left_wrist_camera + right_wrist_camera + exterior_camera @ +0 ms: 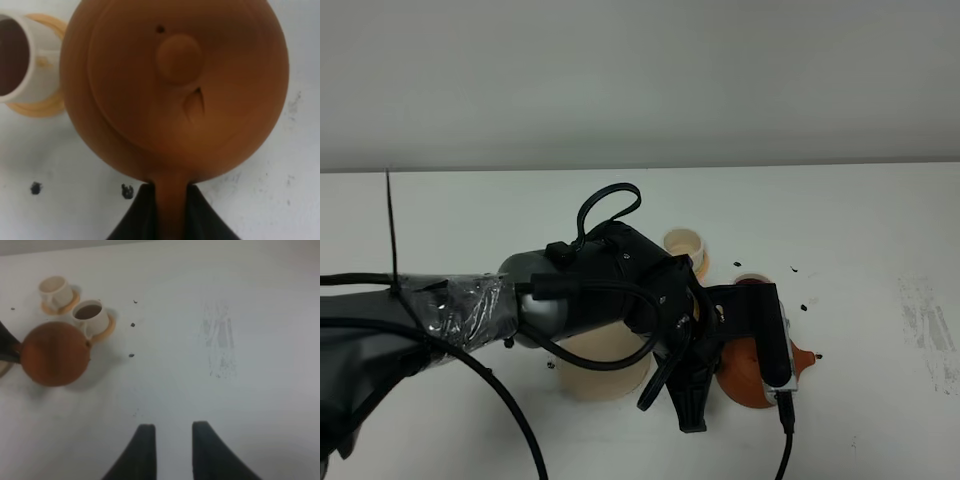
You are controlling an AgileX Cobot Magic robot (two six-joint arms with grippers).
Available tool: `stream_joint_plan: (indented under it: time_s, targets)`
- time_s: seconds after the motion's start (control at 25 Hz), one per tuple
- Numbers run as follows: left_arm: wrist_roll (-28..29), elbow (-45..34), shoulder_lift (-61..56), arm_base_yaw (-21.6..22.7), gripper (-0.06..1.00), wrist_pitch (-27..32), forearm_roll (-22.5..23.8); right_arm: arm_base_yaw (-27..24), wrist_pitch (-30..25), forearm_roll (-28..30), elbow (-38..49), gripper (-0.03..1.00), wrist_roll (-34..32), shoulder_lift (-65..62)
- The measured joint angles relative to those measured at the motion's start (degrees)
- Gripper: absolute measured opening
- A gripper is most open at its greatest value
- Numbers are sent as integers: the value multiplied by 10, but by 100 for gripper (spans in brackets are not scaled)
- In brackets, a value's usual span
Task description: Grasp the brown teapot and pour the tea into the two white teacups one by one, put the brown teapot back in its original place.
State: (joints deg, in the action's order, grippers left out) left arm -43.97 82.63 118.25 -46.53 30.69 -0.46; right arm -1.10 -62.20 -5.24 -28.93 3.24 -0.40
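Note:
My left gripper reaches across the middle and is shut on the straight side handle of the brown teapot. In the left wrist view the teapot fills the frame, lid up, with its handle between the black fingers. One white teacup holds dark tea and stands on an orange saucer right by the teapot's spout. The other white teacup looks empty, farther back. The pale beige coaster lies bare, left of the teapot. My right gripper is open and empty over bare table.
Small black specks dot the white table near the cups. A grey scuffed patch marks the table to the right. The left arm's cables loop over the middle.

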Motion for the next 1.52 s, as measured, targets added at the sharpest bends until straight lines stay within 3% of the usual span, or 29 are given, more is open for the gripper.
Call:
stream_joint_plan:
  time_s: [0.76, 1.0, 1.24, 1.52]
  targets:
    - [1, 0, 21, 5, 12, -18, 0, 0, 0, 0, 0, 21, 0, 0]
    - [42, 0, -24, 6, 12, -15, 12, 0, 0, 0, 0, 21, 0, 0]
    - [91, 0, -67, 51, 12, 27, 47, 0, 0, -1, 0, 21, 0, 0]
    - [100, 0, -84, 129, 12, 54, 83, 0, 0, -1, 0, 21, 0, 0]
